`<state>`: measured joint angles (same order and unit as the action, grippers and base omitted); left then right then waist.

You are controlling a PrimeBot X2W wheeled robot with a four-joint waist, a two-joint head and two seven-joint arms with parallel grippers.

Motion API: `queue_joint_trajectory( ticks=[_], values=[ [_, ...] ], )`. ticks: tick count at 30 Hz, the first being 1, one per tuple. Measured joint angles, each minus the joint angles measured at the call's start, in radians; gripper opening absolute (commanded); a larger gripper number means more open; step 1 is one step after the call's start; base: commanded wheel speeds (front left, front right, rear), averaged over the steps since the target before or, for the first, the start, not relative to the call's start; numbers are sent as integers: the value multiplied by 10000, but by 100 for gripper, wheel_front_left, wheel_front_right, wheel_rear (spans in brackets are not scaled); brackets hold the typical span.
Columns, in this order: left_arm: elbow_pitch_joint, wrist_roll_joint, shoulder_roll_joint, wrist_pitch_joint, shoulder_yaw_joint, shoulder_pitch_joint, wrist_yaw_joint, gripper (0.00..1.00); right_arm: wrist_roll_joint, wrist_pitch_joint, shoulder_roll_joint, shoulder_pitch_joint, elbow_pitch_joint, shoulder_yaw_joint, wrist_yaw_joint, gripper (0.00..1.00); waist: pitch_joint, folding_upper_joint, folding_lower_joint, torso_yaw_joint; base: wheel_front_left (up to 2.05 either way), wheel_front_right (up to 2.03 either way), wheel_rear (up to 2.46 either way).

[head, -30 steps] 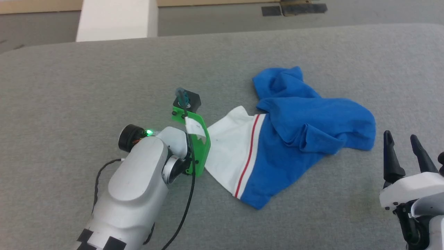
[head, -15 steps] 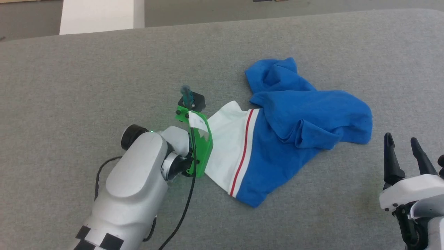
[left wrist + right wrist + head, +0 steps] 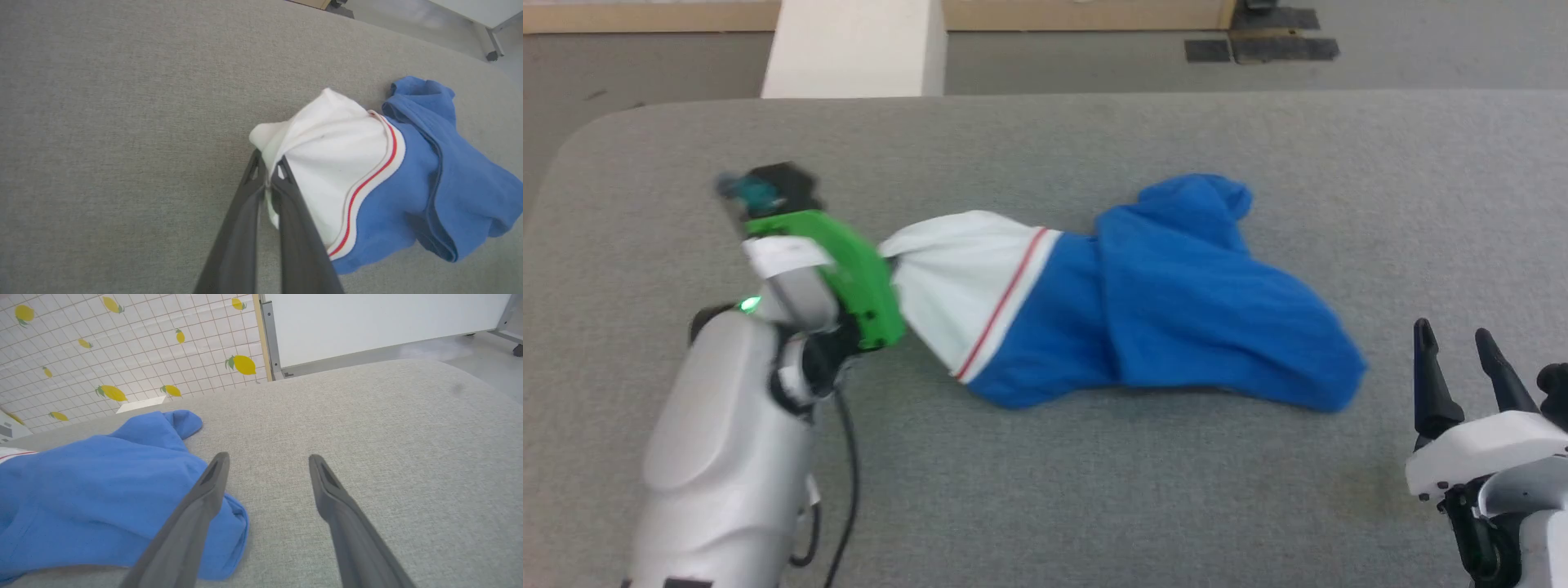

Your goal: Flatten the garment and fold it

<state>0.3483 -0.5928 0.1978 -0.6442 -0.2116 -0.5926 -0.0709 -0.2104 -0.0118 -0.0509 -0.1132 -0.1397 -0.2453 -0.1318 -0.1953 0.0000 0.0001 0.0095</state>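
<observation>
Over the left part of the grey table [image 3: 1045,139], the left arm [image 3: 727,441] reaches in from the near edge, with a green bracket [image 3: 849,269] at its wrist and a black cable [image 3: 845,457] hanging beside it. The left gripper [image 3: 267,169] has its two dark fingers pressed together on the white edge [image 3: 327,151] of the shirt [image 3: 1176,318], and the cloth bunches to a point where they pinch it.

From there the shirt stretches across the middle of the table. First comes the white band, then a thin red stripe [image 3: 1005,302], then crumpled bright blue cloth that lies in folds on the table top. A blue flap [image 3: 1201,196] points toward the far edge of the table.

Over the right part of the table, close to its near edge, is the right gripper [image 3: 1452,331]. Its fingers are spread with nothing between them, and they point toward the far edge. In the head view it sits near the shirt's blue end without touching it. Past the far edge of the table, the right wrist view shows a tiled wall with lemon prints [image 3: 102,343].
</observation>
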Motion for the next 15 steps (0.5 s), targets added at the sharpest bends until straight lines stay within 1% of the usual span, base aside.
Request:
queue_joint_trajectory(
  ticks=[4,8,12,15],
  values=[
    [-395,-311,330,447,999,943,-608,0,15,-71,0,8,0,61,0,100,171,0,0,349,0,0,0],
    [-642,-748,610,652,1870,2366,-1175,0,15,-142,2,7,-2,178,0,100,324,0,0,570,0,0,0],
    [-874,-1095,543,663,2328,3990,-1494,0,50,-159,4,7,0,261,0,100,358,0,-1,675,0,0,0],
    [-1103,-1327,291,784,2372,4727,-1509,0,77,-159,4,7,-2,284,0,100,315,0,-1,705,0,0,0]
  ],
)
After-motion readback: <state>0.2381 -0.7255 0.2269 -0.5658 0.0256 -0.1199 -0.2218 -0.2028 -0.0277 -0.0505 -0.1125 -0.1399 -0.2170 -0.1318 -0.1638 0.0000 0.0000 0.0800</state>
